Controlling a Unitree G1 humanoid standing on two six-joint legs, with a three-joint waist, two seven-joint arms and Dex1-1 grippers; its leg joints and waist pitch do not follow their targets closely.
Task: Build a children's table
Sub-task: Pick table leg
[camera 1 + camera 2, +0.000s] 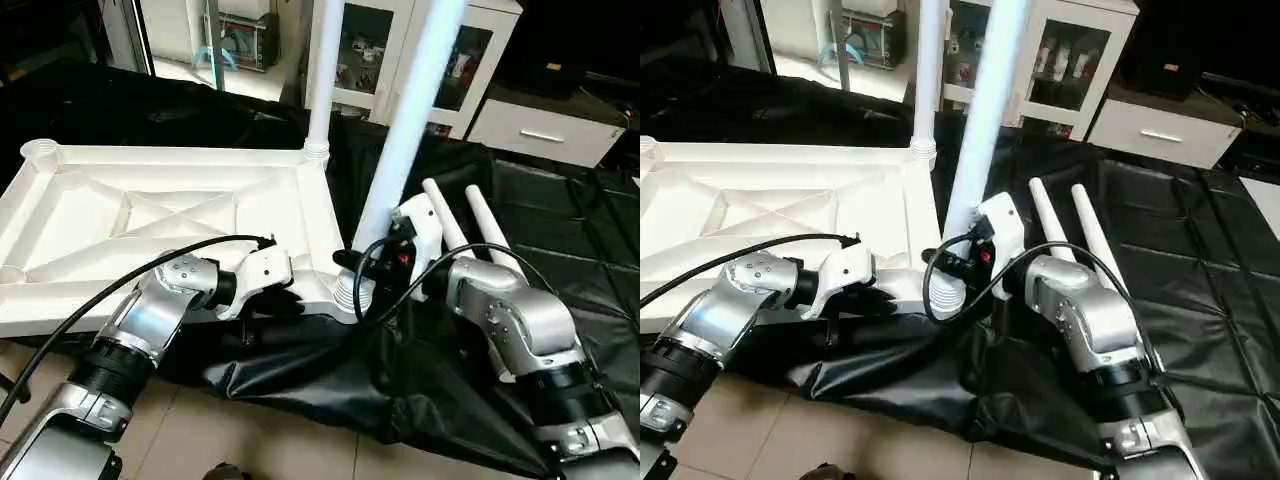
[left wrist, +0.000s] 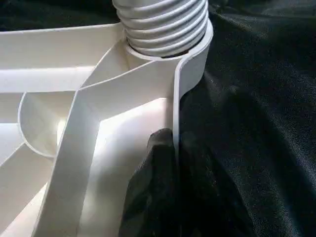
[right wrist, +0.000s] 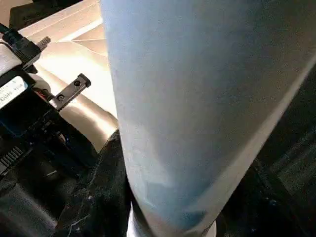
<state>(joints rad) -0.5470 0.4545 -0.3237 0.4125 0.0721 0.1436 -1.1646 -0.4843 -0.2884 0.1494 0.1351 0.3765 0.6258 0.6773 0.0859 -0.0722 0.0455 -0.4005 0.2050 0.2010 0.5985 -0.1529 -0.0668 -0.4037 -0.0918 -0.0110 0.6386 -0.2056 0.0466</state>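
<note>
Left pincer (image 2: 174, 163) pinched the tabletop (image 1: 150, 215) rim; right pincer (image 1: 385, 250) gripped the leg (image 1: 405, 120), best kept upright over its corner socket (image 1: 345, 290) while twisting

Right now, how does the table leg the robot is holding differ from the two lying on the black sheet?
The held leg stands upright, its ribbed end at the tabletop's near corner socket, with the right gripper around it; the loose legs lie flat side by side on the black sheet, touched by neither gripper. All are white tapered tubes.
</note>
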